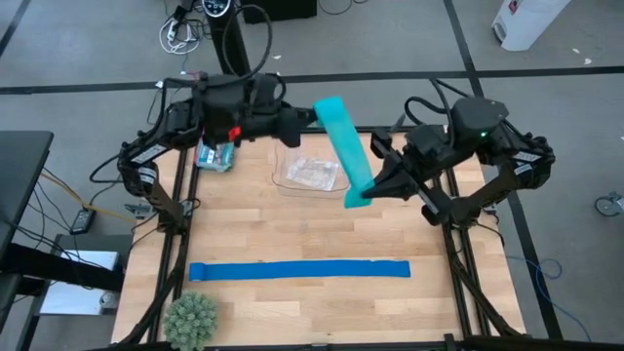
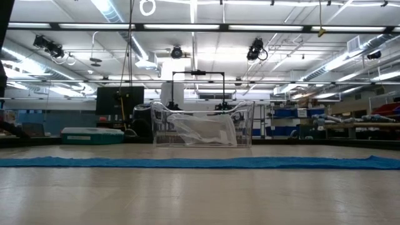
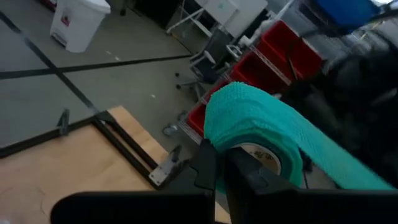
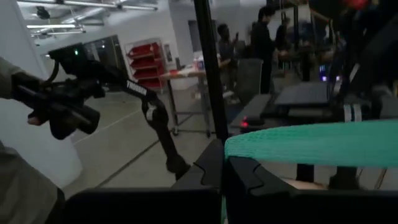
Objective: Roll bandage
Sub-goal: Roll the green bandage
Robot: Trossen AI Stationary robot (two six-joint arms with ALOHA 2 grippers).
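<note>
- Two dark arms reach over the far half of the wooden table [image 1: 312,234], one from each side, and both are raised above its surface.
- Between them the bandage [image 1: 343,148], a teal-green stretchy strip, hangs in the air, stretched from one gripper to the other above the table.
- On the table, near the front edge, a long royal-blue strip [image 1: 299,270] lies flat and straight, across most of the width; in the low view it is a thin blue line [image 2: 200,162].
- At the far side, in the middle, a clear plastic container [image 1: 310,174] stands with a crumpled transparent bag inside.
- The left gripper [image 1: 310,117] holds the far end of the bandage; its fingers [image 3: 239,177] are clamped on the small teal roll with a white core.
- The right gripper [image 1: 363,195] holds the other end, which is lower and nearer to the front; its fingers [image 4: 239,177] are pressed together on the flat strip, and the strip runs sideways from them.
- At the front left corner a small green spiky plant [image 1: 190,319] stands.
- Beside the left arm, at the far left edge, a small teal box [image 1: 216,156] lies on the table.
- Several people stand in the room behind, far from the table, in the right wrist view.
</note>
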